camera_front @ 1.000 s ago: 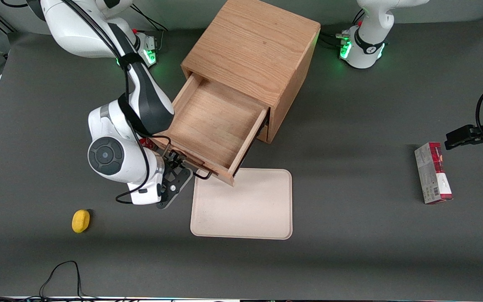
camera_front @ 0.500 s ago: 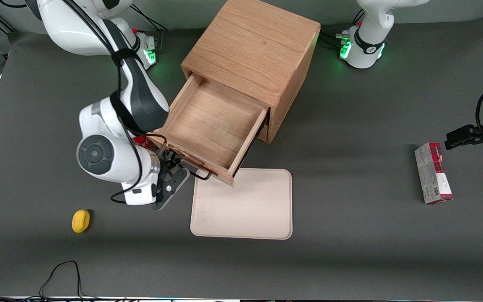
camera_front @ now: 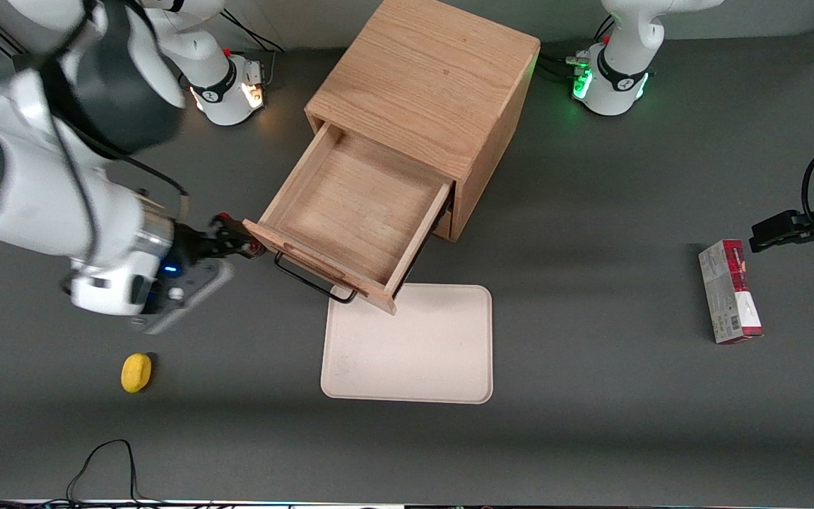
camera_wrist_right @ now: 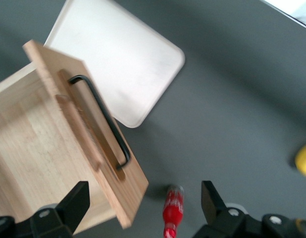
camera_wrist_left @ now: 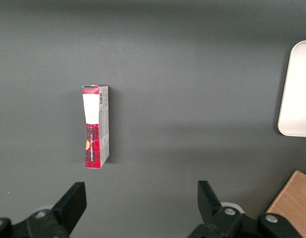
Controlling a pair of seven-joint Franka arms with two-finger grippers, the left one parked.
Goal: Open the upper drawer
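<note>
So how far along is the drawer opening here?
The opening looks done: the upper drawer stands pulled well out of the cabinet, its bare floor exposed and its front over the tray edge. Nothing is in hand; the hand is open, clear of the handle, above the table beside the drawer front. Nothing obvious remains.

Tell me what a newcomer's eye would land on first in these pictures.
First the light oak cabinet in mid-table, its upper drawer pulled far out and bare inside, the wire handle free. Next the big white right arm, its end effector open, apart from the drawer and above a red bottle beside the drawer's corner. A beige tray lies in front of the drawer.
</note>
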